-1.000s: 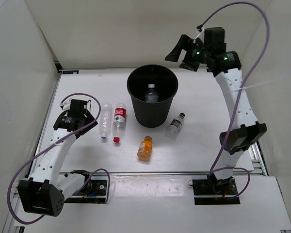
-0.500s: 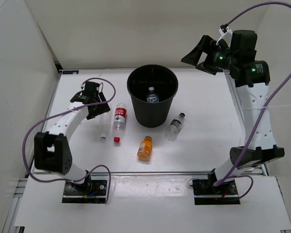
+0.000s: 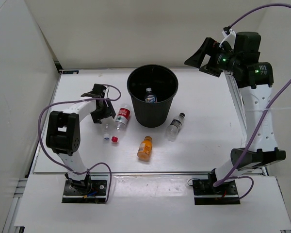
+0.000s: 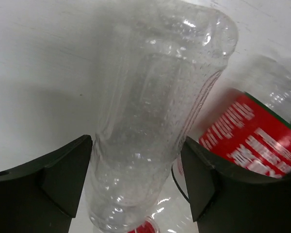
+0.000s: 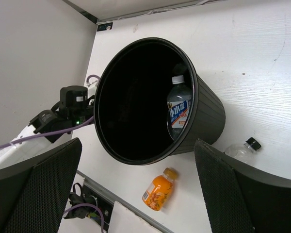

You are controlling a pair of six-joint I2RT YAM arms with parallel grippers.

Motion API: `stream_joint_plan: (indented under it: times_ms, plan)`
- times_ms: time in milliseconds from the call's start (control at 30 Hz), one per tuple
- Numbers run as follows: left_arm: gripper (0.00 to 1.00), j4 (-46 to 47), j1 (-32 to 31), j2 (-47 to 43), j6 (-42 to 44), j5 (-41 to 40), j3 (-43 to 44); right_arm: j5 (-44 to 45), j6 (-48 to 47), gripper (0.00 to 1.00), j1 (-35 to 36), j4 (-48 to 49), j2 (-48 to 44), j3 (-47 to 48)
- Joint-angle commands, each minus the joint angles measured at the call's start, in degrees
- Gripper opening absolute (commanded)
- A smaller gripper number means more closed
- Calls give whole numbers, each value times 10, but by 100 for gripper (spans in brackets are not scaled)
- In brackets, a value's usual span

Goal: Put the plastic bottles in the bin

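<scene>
Clear bottle (image 4: pixel 155 121) lay on the desk (image 3: pixel 208 141), left of the bin (image 3: pixel 153 114), between the spread jaws of the left gripper (image 4: pixel 136 160), ungrasped. Pick-up looked in hand; next the jaws should close squarely, sparing the red-label bottle (image 4: pixel 247 136) beside. The right gripper (image 3: pixel 203 53) hung spread, empty.

You face a clear bottle (image 4: pixel 155 97) of thin plastic, pebbled and glossy. Beside it, the red-labelled bottle (image 4: pixel 252 138) wears a shiny printed film. The left gripper (image 4: pixel 137 162) has smooth, matt black plastic fingers; the right gripper (image 5: pixel 138 143) shows rough, mesh-textured pads. The bin (image 5: pixel 206 121) is black plastic, ribbed outside. The table (image 5: pixel 262 53) is matt white with faint grain.
</scene>
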Motion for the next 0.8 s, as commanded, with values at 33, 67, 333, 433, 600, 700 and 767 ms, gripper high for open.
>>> stream_joint_plan:
  times_ms: [33, 67, 333, 433, 600, 700, 767]
  plan:
    - [80, 7, 0, 32, -3, 35, 29, -2, -17, 100, -3, 1, -15, -6]
    - [76, 7, 0, 32, -3, 35, 34, -2, -17, 100, -3, 1, -15, -1]
    - [58, -85, 6, -51, -33, -71, 167, 10, -17, 100, -3, 1, -3, 5]
    - [58, -96, 6, -104, -55, -102, 238, 10, -12, 100, -3, 1, -3, -15]
    - [57, -20, -50, -140, -8, -132, 386, 23, 8, 100, -8, -5, -8, -49]
    - [62, -2, -89, -105, 15, -55, 474, 17, 19, 100, -8, -5, -3, -56]
    - [62, -2, -133, -61, 32, -31, 518, 17, 19, 100, -8, -5, 3, -56]
